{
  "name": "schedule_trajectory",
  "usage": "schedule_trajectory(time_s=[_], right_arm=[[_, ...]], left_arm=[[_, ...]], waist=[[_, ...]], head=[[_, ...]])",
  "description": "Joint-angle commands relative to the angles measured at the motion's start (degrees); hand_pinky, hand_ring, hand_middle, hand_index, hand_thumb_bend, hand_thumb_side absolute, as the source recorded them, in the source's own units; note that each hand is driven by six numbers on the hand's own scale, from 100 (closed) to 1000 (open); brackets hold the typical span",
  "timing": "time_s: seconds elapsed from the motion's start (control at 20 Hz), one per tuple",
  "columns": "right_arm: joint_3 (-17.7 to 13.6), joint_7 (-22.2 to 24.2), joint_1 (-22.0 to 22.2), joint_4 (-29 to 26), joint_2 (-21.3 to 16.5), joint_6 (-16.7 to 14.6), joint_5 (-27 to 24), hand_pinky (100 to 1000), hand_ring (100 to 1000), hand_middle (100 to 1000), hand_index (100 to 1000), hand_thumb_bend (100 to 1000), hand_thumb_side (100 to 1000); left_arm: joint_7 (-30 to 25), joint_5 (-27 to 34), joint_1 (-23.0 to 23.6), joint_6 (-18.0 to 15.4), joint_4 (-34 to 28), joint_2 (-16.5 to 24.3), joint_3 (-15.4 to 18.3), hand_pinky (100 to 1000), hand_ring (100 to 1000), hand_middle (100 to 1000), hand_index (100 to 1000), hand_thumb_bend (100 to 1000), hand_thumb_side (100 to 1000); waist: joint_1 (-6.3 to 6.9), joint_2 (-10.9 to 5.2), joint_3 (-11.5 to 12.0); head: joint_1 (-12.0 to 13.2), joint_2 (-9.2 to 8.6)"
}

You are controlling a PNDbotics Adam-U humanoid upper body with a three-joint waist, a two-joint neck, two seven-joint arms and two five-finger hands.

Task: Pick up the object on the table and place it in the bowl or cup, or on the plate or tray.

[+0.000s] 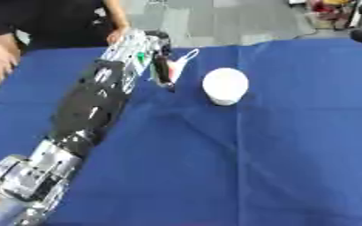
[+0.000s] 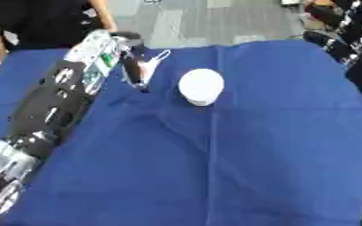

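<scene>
- Your left hand point(image 1: 159, 57) is stretched far across the blue-covered tabletop point(image 1: 277, 159), the arm running in from the lower left corner.
- Its dark fingers point(image 2: 132, 66) point downward, curled against a small white-and-pink object point(image 1: 180, 64). They appear to pinch it, though I cannot make out exactly where they close on it.
- The object shows a thin white loop at its top and a pink patch lower down. I cannot say what it is. It sits just beside the fingers on the bowl side, and it has left the cloth.
- The white cup point(image 2: 200, 86) stands upright on the tabletop, near the hand and to its right, apart from the object. Nothing shows inside it.
- Your right hand does not show clearly in either view; dark robot parts at the right edge of the right eye view cannot be identified as a hand.
- Judgement: the grasp step looks about done. Carrying across the short gap and releasing over the cup remain.
- Risk, as a judgement: the object looks light and floppy, so it may snag on the cup's rim.
</scene>
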Motion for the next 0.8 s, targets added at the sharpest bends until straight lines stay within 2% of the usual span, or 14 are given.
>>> schedule_trajectory(time_s=[0.05, 0.25, 0.8], right_arm=[[-0.02, 15.62, -0.49, -0.85, -0.39, 15.52, -0.31, 907, 1000, 1000, 1000, 727, 1000], [-0.01, 15.62, -0.61, -0.85, -0.22, 15.52, -0.74, 906, 1000, 1000, 1000, 738, 1000], [1.07, 15.62, -1.59, -0.85, 1.80, 16.57, -3.06, 906, 1000, 1000, 1000, 738, 1000]], left_arm=[[-0.44, -0.95, -1.70, -0.41, -1.49, 1.57, 0.01, 100, 100, 100, 126, 548, 100], [-0.29, -1.34, -1.94, -0.59, -1.26, 1.22, 0.08, 100, 100, 100, 125, 560, 106], [3.49, -1.79, -3.41, -0.08, 0.97, -0.38, 0.51, 100, 100, 100, 126, 546, 100]], waist=[[-0.15, -1.09, -0.19], [-0.08, -1.06, -0.50], [0.88, -0.52, -3.14]], head=[[0.53, 0.02], [0.84, 0.02], [2.16, 0.02]])
